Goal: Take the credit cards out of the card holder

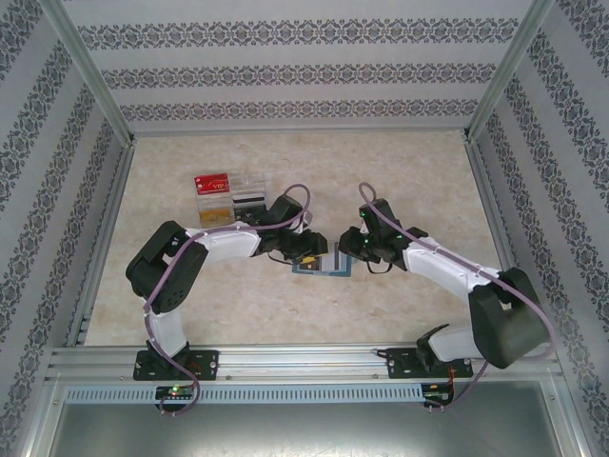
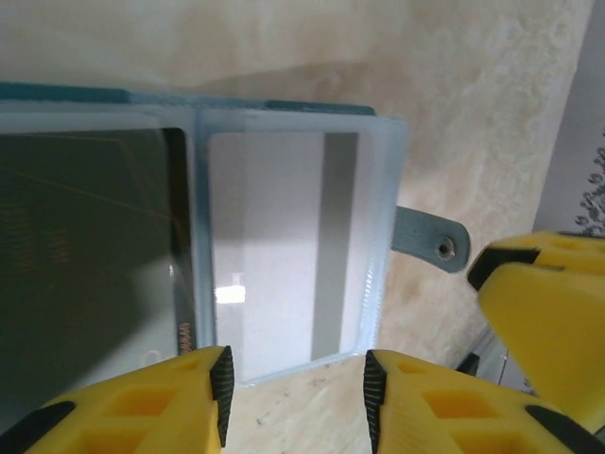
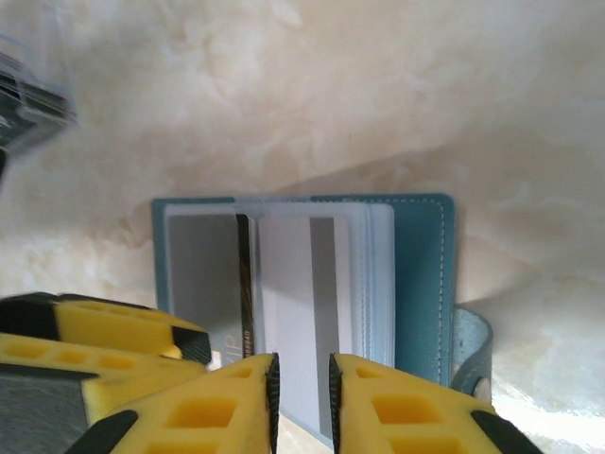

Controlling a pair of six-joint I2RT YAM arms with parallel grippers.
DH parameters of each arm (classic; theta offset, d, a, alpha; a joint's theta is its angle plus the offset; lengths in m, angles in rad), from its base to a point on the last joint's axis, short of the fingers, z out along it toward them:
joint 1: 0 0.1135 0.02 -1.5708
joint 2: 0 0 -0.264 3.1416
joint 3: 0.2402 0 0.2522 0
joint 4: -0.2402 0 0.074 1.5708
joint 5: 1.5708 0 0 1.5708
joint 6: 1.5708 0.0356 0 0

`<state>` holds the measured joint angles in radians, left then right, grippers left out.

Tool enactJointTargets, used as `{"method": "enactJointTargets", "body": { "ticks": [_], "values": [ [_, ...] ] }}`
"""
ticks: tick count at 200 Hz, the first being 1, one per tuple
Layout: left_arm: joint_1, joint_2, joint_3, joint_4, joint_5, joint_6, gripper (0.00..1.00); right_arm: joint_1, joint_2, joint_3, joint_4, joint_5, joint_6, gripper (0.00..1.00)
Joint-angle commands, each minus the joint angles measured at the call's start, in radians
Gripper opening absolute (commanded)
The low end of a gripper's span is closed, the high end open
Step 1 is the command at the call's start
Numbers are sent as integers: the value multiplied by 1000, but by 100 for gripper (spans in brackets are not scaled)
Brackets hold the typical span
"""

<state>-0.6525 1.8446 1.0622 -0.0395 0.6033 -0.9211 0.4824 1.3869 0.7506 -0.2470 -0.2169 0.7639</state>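
Working at the open card holder (image 3: 421,274)
Our left gripper (image 2: 298,397) is spread at a clear sleeve's (image 2: 383,218) lower edge. Our right gripper (image 3: 302,388) is nearly closed there, and we cannot tell if it grips. The credit cards (image 3: 301,284) sit sleeved inside, the holder flat on the table (image 1: 400,171), probably for steadying.

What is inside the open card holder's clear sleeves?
In the top sleeves of the card holder lie a pale card with a grey stripe and a dark card beside it. Whatever the sleeves underneath hold is covered.

card holder (image 2: 284,236) cropped left, tray (image 1: 253,179) contents indistinct
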Motion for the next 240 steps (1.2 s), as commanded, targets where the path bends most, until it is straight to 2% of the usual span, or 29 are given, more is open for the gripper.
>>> {"method": "enactJointTargets", "body": {
  "ticks": [1,76,124,240],
  "values": [
    [10,-4,5,-53,-22,12,40,39,41,47,-68,70,-18,21],
    [11,56,52,-36,34,-14,36,52,156,71,-60,67,4,17],
    [18,78,64,-63,13,-10,35,40,200,54,-38,58,18,16],
    [22,128,78,-46,44,3,36,-28,221,-30,88,-69,65,15]
  ]
}}
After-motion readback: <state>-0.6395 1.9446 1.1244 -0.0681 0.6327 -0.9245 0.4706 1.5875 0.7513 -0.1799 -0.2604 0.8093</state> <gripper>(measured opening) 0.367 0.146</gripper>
